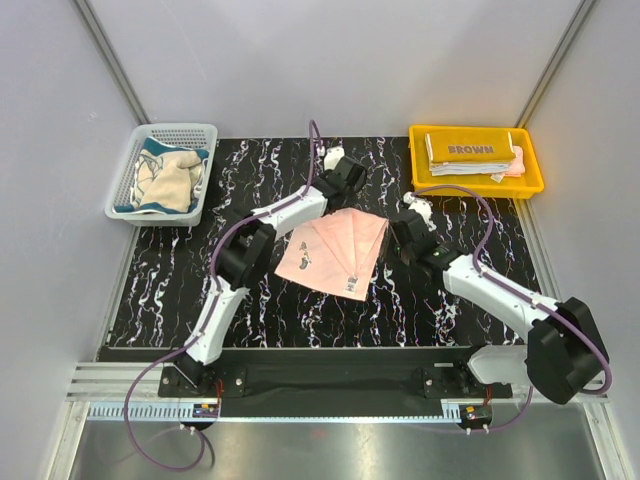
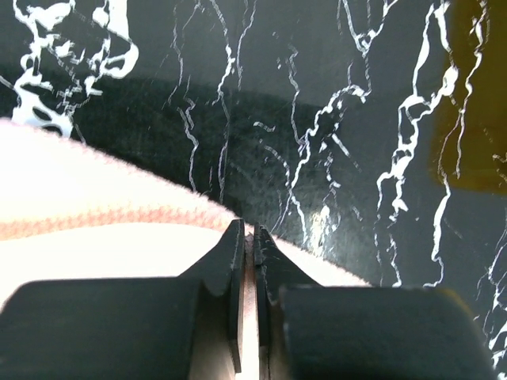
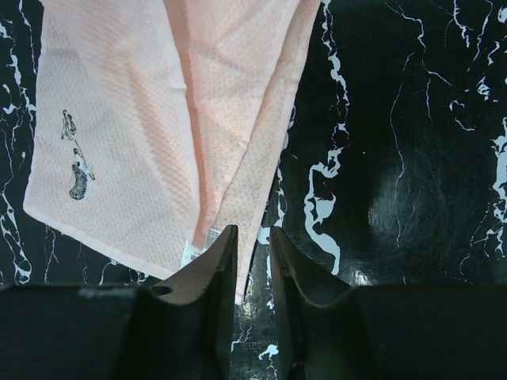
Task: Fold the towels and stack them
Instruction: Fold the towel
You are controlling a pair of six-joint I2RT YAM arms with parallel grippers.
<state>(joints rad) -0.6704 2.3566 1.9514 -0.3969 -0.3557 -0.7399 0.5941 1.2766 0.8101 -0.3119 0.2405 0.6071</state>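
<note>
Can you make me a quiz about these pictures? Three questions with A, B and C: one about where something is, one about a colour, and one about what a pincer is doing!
1. Where is the towel that says BROWN?
A. On the floor.
B. On top in the yellow tray.
C. Hanging from an arm.

2. What colour is the middle towel on the table?
A. Pink.
B. Green.
C. Purple.

3. What is the left pincer doing?
A. Standing wide open over bare table.
B. Pinching the middle towel's edge.
C. Holding a cup.

Answers:
1 B: the top view shows the lettering facing up in the tray.
2 A: the top and right wrist views both show pink cloth.
3 B: the left wrist view shows it shut with pink cloth in between.
</note>
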